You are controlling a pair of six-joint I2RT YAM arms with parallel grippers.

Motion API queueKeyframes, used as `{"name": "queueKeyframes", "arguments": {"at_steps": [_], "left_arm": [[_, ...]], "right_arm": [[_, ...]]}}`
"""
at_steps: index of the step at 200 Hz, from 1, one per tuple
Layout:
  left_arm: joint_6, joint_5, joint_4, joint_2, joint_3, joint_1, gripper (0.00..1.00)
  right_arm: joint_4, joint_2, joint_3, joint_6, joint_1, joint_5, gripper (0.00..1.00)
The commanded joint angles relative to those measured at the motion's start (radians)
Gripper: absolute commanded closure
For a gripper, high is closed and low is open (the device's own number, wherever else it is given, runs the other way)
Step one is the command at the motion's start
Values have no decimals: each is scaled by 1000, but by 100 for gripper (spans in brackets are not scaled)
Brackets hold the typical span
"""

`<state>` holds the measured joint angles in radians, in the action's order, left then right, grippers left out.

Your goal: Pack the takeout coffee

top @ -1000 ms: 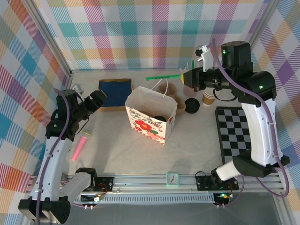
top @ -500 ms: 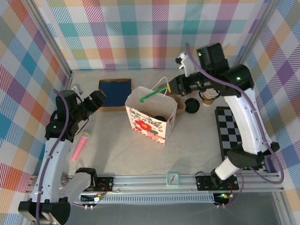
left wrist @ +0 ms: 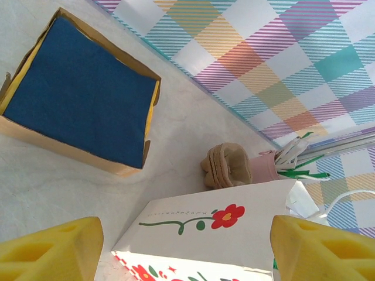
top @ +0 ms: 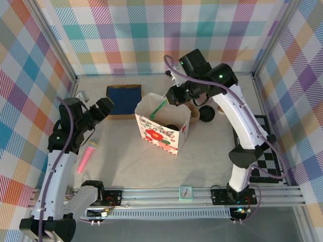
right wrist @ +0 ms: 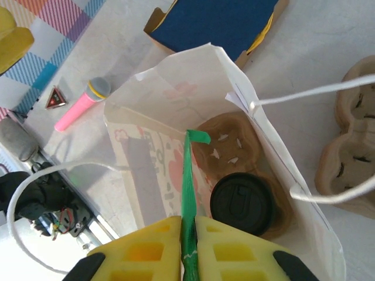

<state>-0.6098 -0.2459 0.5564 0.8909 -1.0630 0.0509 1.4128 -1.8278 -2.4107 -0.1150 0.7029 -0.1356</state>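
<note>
A pink toy microphone (top: 87,156) lies on the pale surface (top: 126,166) at far left. Just above it, the left fingers (top: 106,106) hang spread wide and released, grasping nothing. They are pointed across a shallow cardboard box of blue napkins (top: 123,95) towards the middle of the surface. There, a white flowered paper bag (top: 161,132) stands upright and open. The takeout coffee (right wrist: 242,202) sits inside the bag with its black lid on, in one well of a brown moulded cup tray (right wrist: 225,146) at the bottom. Over the bag's mouth, the right fingers (right wrist: 176,237) are clenched on a green straw (right wrist: 187,187), whose free end slants down into the bag beside the cup. A second moulded tray (right wrist: 351,152) rests on the surface just right of the bag, with a loose black lid (top: 206,113) beyond it. A checkered mat (top: 265,169) lies at far right.
</note>
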Motion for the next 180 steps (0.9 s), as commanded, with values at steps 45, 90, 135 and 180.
{"name": "queueKeyframes", "arguments": {"at_steps": [45,90,135,180], "left_arm": [[37,-8,23,-27,4,4,25],[36,-9,15,-24,18,6,25],[35,-6,20,-28,29,12,25],[34,0,23,-29,32,18,25]], "right_arm": [[79,-114,-138,20,59,118,86],[91,-157,-159,21,72,144,87],[84,-196,-164,23,82,159,87],[86,-238,-169,23,95,187,87]]}}
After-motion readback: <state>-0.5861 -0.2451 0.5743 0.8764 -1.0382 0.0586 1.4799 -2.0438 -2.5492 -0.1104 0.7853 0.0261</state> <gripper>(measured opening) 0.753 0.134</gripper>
